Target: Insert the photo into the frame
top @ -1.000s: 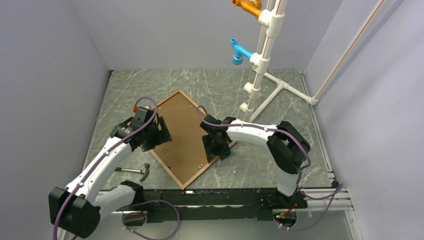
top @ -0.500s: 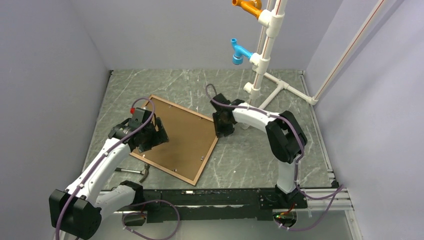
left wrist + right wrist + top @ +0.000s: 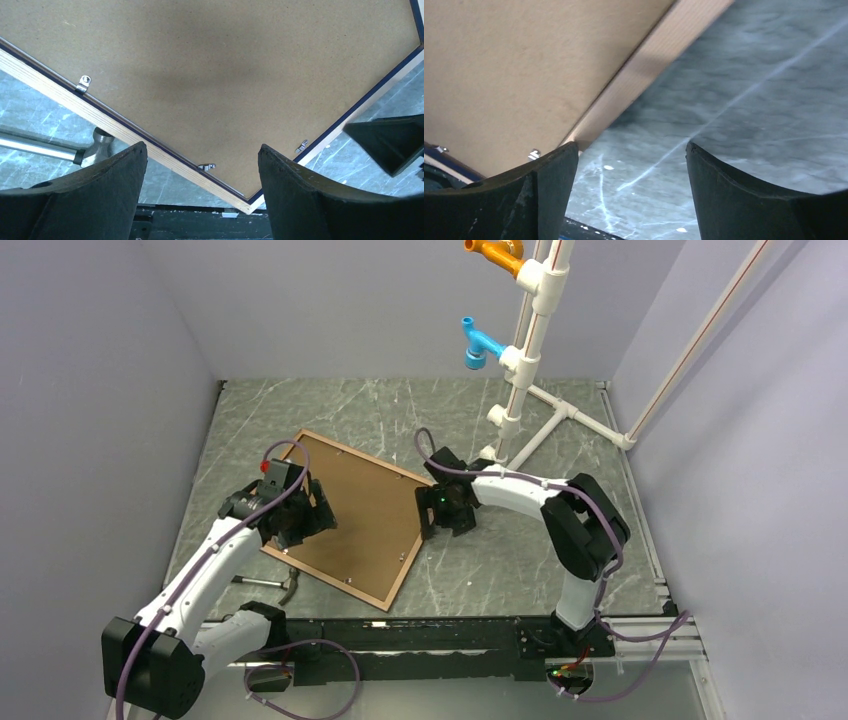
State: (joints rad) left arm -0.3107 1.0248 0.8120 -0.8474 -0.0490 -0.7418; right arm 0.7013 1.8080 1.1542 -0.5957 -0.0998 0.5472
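Observation:
The frame (image 3: 325,580) lies back side up on the table, with a brown backing board (image 3: 365,515) filling it. The photo is out of view. My left gripper (image 3: 300,515) hovers open over the frame's left part. In the left wrist view the wooden rail (image 3: 115,125), its near corner and small metal clips (image 3: 84,82) sit between and beyond the open left gripper (image 3: 202,146). My right gripper (image 3: 440,515) is open at the frame's right edge. In the right wrist view the right gripper (image 3: 631,145) has bare table between its fingers, with the rail (image 3: 649,65) just to the left.
A hammer (image 3: 265,583) lies beside the frame's near left edge, its head (image 3: 95,147) close to the rail. A white pipe stand (image 3: 520,360) with blue and orange fittings rises at the back right. Grey walls enclose the marbled table (image 3: 500,560).
The frame was turned from a diamond pose to its present angle. The right gripper swung to the far right corner, then came back down along the right edge and opened. The left gripper barely moved.

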